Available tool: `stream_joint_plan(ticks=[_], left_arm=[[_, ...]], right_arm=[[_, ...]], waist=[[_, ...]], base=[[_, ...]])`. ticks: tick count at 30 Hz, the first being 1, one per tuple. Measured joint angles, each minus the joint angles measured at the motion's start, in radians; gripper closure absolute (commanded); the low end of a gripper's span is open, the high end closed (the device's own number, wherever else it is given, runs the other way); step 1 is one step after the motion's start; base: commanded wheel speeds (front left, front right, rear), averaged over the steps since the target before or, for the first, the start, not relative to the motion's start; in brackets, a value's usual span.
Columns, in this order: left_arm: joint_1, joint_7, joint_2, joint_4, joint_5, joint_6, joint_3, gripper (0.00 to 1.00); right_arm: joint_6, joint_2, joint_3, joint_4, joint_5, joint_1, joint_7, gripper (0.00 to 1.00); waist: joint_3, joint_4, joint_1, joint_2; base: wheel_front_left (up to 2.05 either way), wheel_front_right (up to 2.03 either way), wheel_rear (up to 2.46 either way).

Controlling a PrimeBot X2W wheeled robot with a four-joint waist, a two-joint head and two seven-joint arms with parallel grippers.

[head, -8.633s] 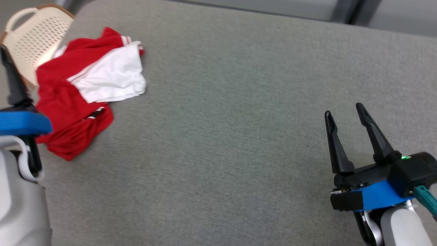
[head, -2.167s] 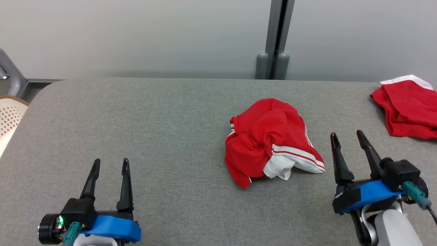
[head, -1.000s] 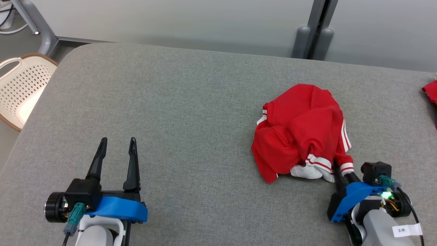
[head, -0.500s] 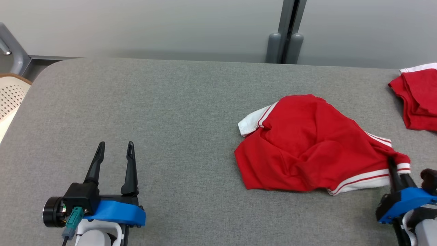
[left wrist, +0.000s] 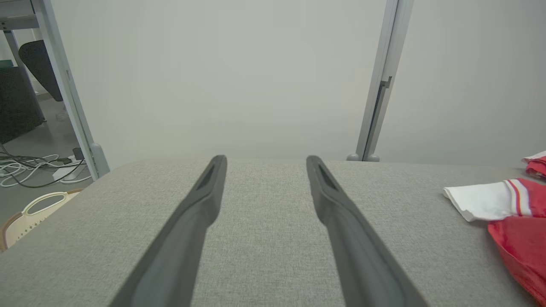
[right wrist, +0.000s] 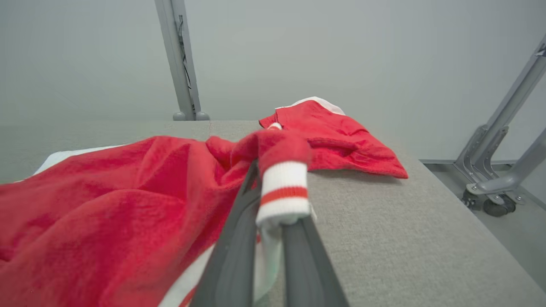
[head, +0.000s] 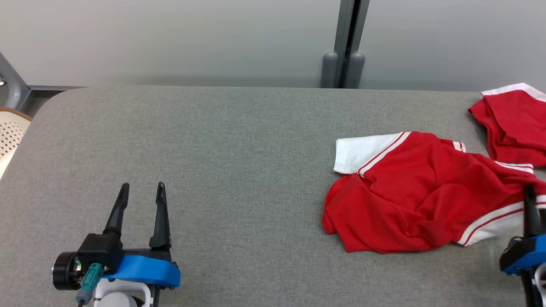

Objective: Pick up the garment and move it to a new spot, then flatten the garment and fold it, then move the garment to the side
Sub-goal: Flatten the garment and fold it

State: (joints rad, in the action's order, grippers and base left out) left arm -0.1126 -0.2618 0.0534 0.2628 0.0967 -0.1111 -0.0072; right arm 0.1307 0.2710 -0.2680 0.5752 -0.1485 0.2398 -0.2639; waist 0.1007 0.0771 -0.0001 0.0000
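Note:
The garment (head: 418,200) is a red top with white sleeves and striped trim, spread loosely on the right half of the grey table (head: 222,140). My right gripper (head: 530,194) at the right edge is shut on its white striped cuff. In the right wrist view the cuff (right wrist: 282,189) is pinched between the dark fingers (right wrist: 239,238), with the garment (right wrist: 106,204) trailing to the left. My left gripper (head: 140,194) stands open at the lower left, far from the cloth. The left wrist view shows that gripper (left wrist: 264,164) open over bare table, the garment's white sleeve (left wrist: 477,200) off to the right.
A second red and white garment (head: 514,121) lies folded at the table's far right corner and appears beyond the cuff as a red pile (right wrist: 337,140). A cream perforated basket (head: 10,132) sits past the table's left end. A grey wall post (head: 343,42) stands behind.
My right gripper has shut on the cuff and pulled it rightward, drawing the bunched garment out flatter and further right. The head camera shifted. The left gripper stayed open but moved and sank a little.

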Motion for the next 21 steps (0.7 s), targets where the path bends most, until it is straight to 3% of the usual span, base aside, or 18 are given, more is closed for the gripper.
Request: stream_joint_plan(ticks=[12, 21], left_arm=[[0.006, 0.000, -0.002, 0.008, 0.003, -0.003, -0.012, 0.00], [0.010, 0.000, -0.002, 0.018, 0.010, -0.003, -0.016, 0.00]], right_arm=[[0.000, -0.126, 0.274, -0.178, -0.006, 0.044, 0.026, 1.00], [0.000, -0.205, 0.486, -0.169, -0.041, 0.078, 0.034, 1.00]], waist=[[-0.023, 0.029, 0.0000, 0.0000], [-0.036, 0.091, 0.0000, 0.0000]], base=[[0.00, 0.00, 0.00], [0.00, 0.00, 0.00]])
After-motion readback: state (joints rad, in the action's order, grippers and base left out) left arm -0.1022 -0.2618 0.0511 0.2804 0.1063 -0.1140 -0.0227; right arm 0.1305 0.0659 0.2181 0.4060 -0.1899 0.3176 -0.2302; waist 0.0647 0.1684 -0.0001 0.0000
